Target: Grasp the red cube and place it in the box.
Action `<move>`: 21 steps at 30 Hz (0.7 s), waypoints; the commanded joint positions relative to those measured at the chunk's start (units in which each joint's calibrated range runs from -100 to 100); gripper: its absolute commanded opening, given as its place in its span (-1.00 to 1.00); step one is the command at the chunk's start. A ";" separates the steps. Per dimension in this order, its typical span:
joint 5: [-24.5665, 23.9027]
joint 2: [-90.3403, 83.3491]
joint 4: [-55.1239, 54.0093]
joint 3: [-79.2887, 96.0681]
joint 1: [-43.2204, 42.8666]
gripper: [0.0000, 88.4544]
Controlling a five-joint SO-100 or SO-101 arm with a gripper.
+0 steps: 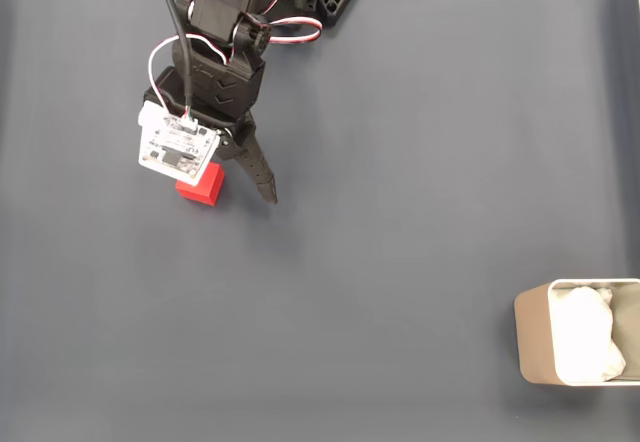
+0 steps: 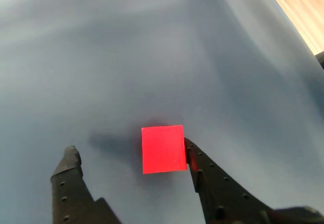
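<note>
Upper left of the fixed view: black pincer (image 1: 235,190) spread around small red plastic cube (image 1: 201,184), one finger touching, positioned to close; tan box (image 1: 533,342) lower right.

In the fixed view, the red cube (image 1: 202,186) is sitting on the bench (image 1: 400,162) upper left, under the pincer (image 1: 235,187); the box (image 1: 535,334) is lying well apart, lower right.

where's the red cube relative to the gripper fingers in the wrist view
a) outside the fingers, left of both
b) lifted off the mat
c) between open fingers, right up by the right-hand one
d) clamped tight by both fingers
c: in the wrist view the red cube sits between the spread fingers of the gripper, at the right-hand finger, a wide gap to the left one.
</note>
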 commanded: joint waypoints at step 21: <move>1.47 -5.45 1.58 2.09 -1.31 -0.59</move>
